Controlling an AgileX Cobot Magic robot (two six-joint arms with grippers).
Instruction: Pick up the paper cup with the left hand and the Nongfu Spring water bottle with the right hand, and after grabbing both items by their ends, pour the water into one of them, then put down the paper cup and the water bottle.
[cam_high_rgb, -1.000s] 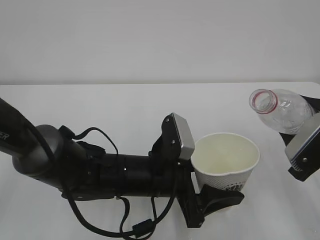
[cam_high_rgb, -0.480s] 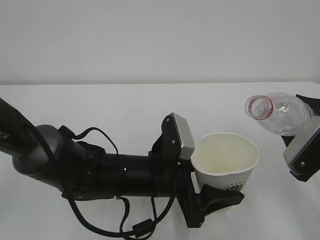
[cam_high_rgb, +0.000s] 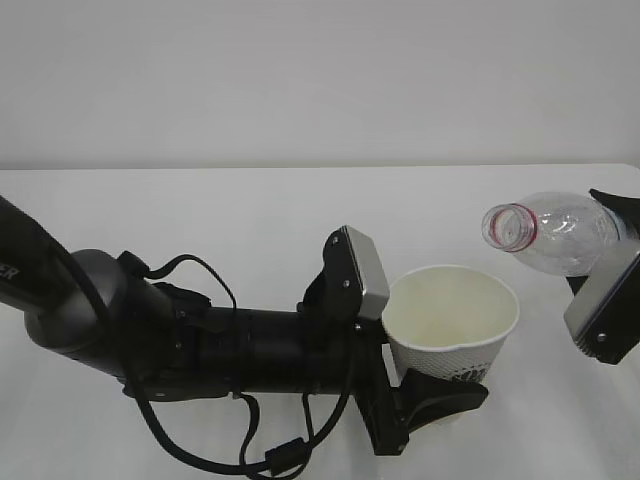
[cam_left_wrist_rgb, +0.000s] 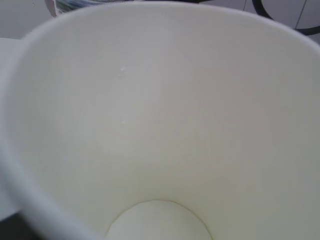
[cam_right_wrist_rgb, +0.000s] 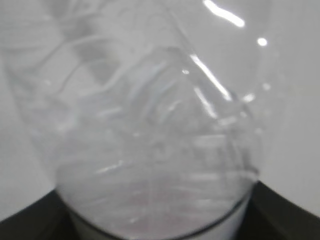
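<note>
The white paper cup (cam_high_rgb: 455, 318) stands upright at centre right, mouth open, and my left gripper (cam_high_rgb: 448, 378) is shut round its lower part; one black finger (cam_high_rgb: 452, 395) shows in front. The left wrist view is filled by the cup's cream inside (cam_left_wrist_rgb: 160, 115), which looks dry down to its bottom (cam_left_wrist_rgb: 155, 222). The clear Nongfu Spring water bottle (cam_high_rgb: 560, 232) lies almost level, above and right of the cup. Its red-ringed open mouth (cam_high_rgb: 505, 226) points left towards the cup's rim. My right gripper (cam_high_rgb: 592, 248) is shut on the bottle's rear part. No stream of water shows.
The white table (cam_high_rgb: 250, 210) runs back to a plain white wall. My bulky left arm (cam_high_rgb: 150, 340) with looping cables lies across the front left. In the right wrist view the ribbed bottle (cam_right_wrist_rgb: 150, 125) fills the picture, with black fingers (cam_right_wrist_rgb: 290, 212) at the lower corners.
The bottle has tipped further over and its mouth has moved left and a little lower, nearer the cup. The left arm and the cup have stayed still.
</note>
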